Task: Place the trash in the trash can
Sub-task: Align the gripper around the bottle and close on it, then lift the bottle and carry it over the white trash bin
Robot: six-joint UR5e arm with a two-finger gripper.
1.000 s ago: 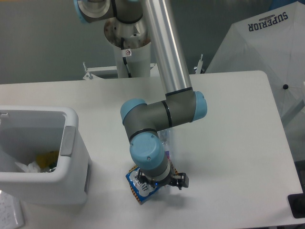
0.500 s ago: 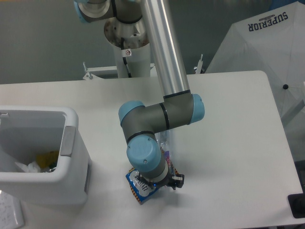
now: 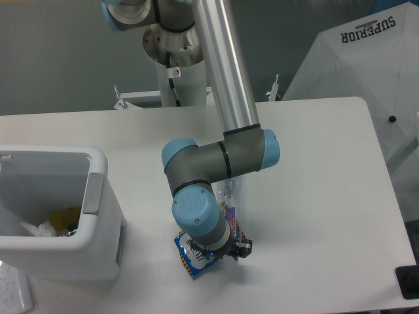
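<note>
**Wrist settles lower over the trash**

Since the earlier frame the wrist has slid slightly down. The pincer is partly hidden under the wrist, so whether it is spread or pinching cannot be told. Directly beneath it lies the snack packet, flat on the table, one corner pointing toward the camera. The bottle lies just behind, long axis running away from the pincer. The trash can stands well to its left.
</note>
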